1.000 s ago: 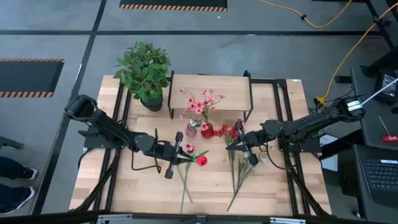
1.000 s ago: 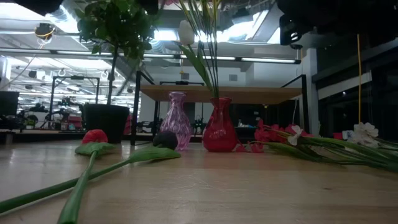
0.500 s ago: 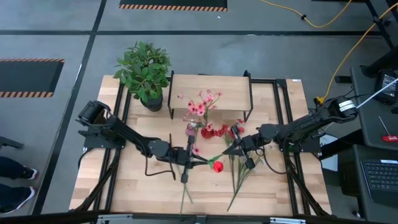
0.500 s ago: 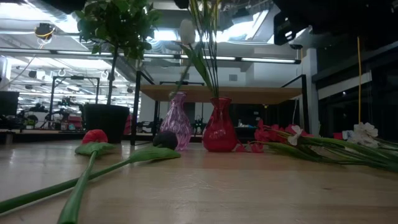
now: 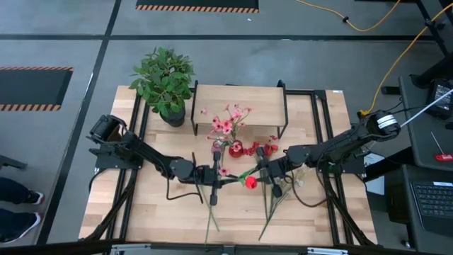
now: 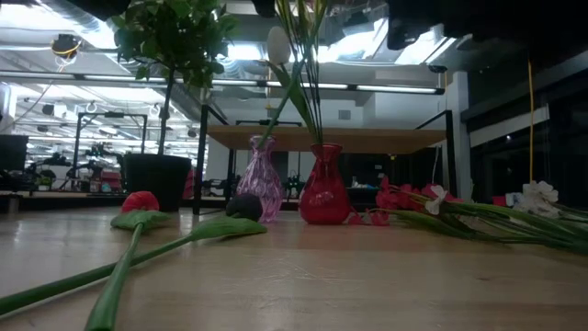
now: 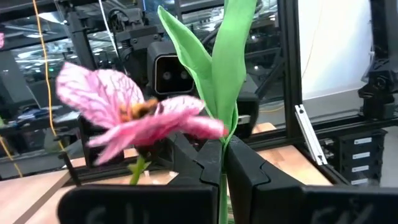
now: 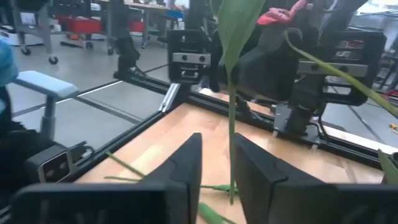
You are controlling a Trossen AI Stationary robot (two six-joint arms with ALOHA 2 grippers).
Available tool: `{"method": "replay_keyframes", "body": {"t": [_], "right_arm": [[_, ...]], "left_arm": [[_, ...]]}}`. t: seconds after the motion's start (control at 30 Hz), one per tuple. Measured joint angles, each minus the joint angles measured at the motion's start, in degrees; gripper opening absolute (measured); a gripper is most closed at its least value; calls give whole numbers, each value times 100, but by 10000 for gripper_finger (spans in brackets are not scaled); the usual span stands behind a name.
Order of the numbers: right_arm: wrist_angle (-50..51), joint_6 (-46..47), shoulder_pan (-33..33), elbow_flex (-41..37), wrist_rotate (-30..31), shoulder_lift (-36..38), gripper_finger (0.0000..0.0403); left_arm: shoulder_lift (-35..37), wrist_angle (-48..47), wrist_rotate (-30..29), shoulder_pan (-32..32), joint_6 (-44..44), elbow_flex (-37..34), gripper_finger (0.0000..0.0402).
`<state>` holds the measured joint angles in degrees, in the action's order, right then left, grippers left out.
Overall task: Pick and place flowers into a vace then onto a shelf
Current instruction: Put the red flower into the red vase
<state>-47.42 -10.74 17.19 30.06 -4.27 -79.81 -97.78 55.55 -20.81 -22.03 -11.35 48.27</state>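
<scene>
Your left gripper (image 5: pixel 214 175) sits over the middle of the wooden table (image 5: pixel 106 205), fingers pinched tight on a green-stemmed flower (image 5: pixel 244 180) whose red bloom hangs just in front of your right gripper (image 5: pixel 263 172). In the left wrist view the stem and its leaf (image 7: pixel 225 74) rise straight out of the closed fingers (image 7: pixel 205 168), with a pink bloom (image 7: pixel 134 118) beside them. Your right gripper meets it from the other side: its 2 fingers (image 8: pixel 186 165) stand narrowly parted with the stem (image 8: pixel 231 137) in the gap, not clamped. The red vase (image 6: pixel 323 193) already holds several stems, the pink vase (image 6: pixel 261 188) stands beside it, both in front of the shelf (image 5: pixel 241 99). More flowers (image 5: pixel 276 198) lie loose on the table near your right arm.
</scene>
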Motion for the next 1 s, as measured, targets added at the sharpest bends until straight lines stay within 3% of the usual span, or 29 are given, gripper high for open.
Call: {"method": "replay_keyframes", "body": {"t": [0.23, 1.0], "right_arm": [[4, -39, -3, 521, 17, -448, 128], [11, -188, -20, 617, 417, -575, 129]], "left_arm": [[0, 2, -64, 49, -61, 0, 3], [4, 343, 231, 126, -146, 0, 3]]}}
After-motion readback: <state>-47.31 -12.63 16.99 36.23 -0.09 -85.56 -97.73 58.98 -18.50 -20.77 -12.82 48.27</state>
